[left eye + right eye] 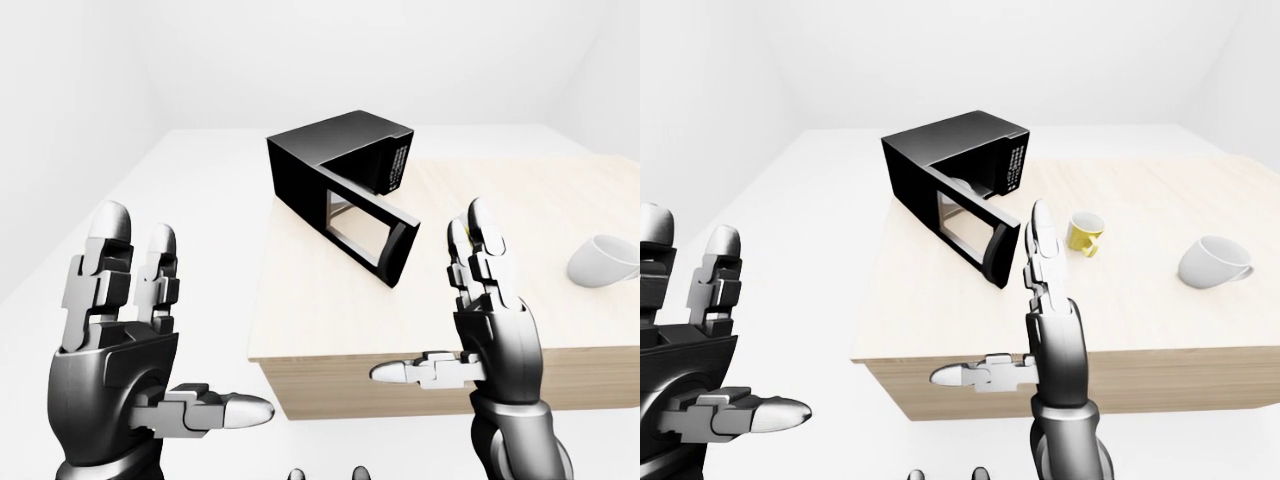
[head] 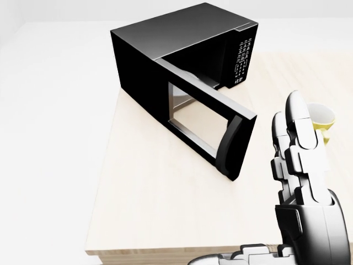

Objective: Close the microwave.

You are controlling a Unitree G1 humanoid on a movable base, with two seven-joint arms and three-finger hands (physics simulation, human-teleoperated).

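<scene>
A black microwave (image 2: 165,44) stands on the left end of a light wooden table (image 2: 149,199). Its door (image 2: 207,124) with a window hangs wide open, swung toward me, its handle edge at the lower right. My right hand (image 1: 470,320) is raised, fingers spread open and empty, to the right of the door's free edge and apart from it. My left hand (image 1: 140,330) is open and empty, raised off the table's left side, over the white floor.
A yellow mug (image 1: 1084,233) stands on the table to the right of the microwave door. A white cup (image 1: 1212,262) stands upright further right. White floor (image 1: 180,220) surrounds the table's left and near edges.
</scene>
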